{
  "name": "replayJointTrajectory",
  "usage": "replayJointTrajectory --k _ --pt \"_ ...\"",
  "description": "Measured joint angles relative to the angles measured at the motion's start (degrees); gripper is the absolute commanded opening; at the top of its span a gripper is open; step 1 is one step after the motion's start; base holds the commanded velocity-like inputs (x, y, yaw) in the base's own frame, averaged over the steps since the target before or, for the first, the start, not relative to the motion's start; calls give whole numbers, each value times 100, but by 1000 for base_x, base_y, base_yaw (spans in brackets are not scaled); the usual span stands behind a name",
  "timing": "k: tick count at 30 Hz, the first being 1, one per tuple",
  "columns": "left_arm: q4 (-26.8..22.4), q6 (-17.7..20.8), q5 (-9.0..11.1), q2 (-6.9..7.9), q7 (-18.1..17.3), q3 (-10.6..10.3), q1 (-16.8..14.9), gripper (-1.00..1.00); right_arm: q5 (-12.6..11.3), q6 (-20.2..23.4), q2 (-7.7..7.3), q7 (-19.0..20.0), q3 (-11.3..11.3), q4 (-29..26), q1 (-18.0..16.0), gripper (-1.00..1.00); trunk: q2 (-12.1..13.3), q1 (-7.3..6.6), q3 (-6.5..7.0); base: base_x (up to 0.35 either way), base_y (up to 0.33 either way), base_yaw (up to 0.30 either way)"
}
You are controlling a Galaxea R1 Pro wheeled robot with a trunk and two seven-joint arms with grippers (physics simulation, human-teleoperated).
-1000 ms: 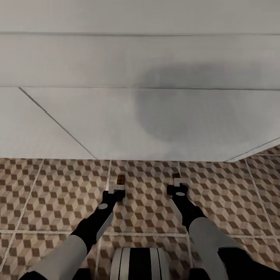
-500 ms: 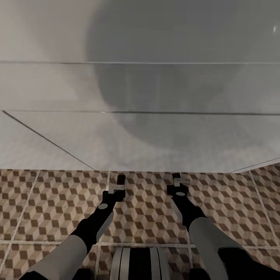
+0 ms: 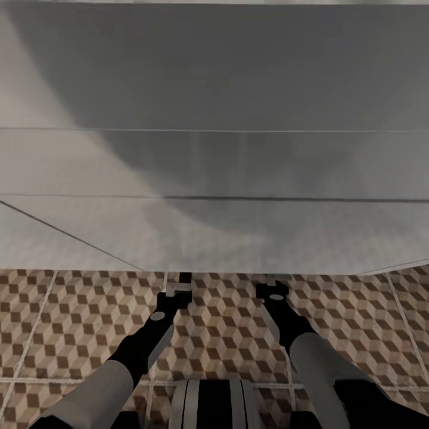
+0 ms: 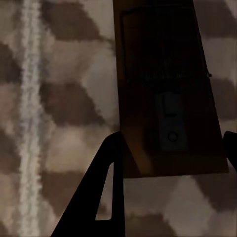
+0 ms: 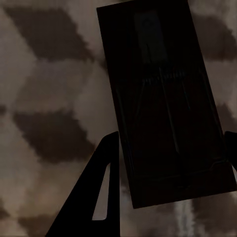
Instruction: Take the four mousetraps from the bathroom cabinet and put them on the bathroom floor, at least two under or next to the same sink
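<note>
**Both traps carried low toward a white face**

Ahead, a broad white panelled surface (image 3: pixel 214 179), grey-shadowed across its middle, closing off the upper part of the head view; whether sink vanity, bathtub side or wall, impossible to tell, since no basin rim or tap is on show. Below it, the bathroom floor (image 3: pixel 77 322) with its cube-pattern tiles and pale grout lines, running up to the foot of that white face.

Reaching forward and down over the tiles, two dark arms side by side. At the end of one, the left gripper (image 3: pixel 180 290), fingers pinching the near end of the left mousetrap (image 4: pixel 165 89), a brown board with wire and a pale plate, seen from the left wrist jutting out past the fingertips over the tiles. At the other, the right gripper (image 3: pixel 272 290), fingers likewise clamped on the sides of the right mousetrap (image 5: pixel 165 103), much darker in the right wrist view.

Probably held low and level so as to be set flat on the tiles close to the white face, should that prove to be the sink.

Hard to judge: whether either board touches the floor or hangs just above it. Far tips of both traps nearly lost against the white edge in the head view. Right trap's metal parts barely legible in shadow.
</note>
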Motion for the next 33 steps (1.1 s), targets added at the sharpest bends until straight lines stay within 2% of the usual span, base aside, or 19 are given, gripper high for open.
replayJointTrajectory --k 33 --pt "-5 -6 1 0 2 -7 0 -100 -7 0 -28 2 0 0 0 -100 0 0 0 32 0 0"
